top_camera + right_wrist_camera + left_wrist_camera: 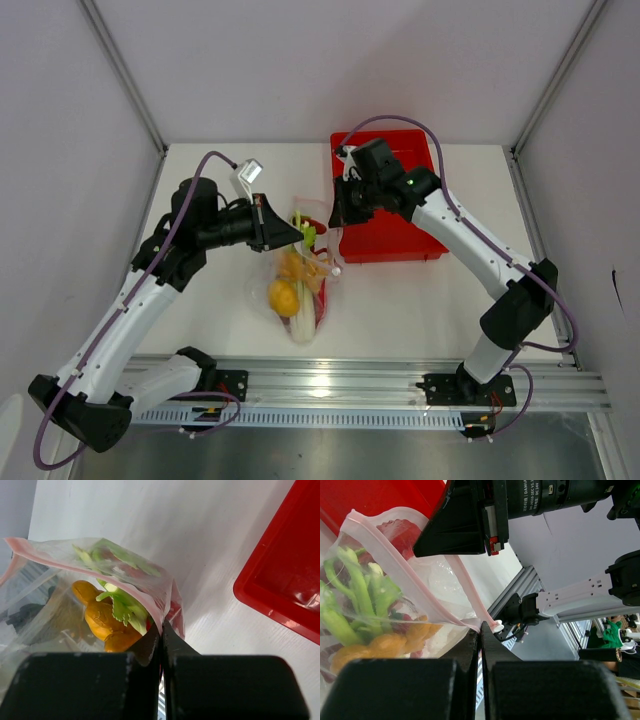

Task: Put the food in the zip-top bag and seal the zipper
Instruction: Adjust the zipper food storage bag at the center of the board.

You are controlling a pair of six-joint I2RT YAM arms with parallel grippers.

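Food (pixel 285 297) inside zip-top bag (pixel 303 322). Left end effector (pixel 480 635), right end effector (pixel 161 632) clenched on zipper (pixel 466 582) ends. Sealing step; next, likely press strip shut lengthwise.

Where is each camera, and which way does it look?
Top external: above and behind the arms, looking down at the table; both arms show, left gripper and right gripper at the zip-top bag.
Left wrist: on the left arm, looking along its shut fingers at the bag; the right gripper shows too.
Right wrist: on the right arm, looking past its shut fingers at bag and red tray.
Both wrist views share the bagged food.
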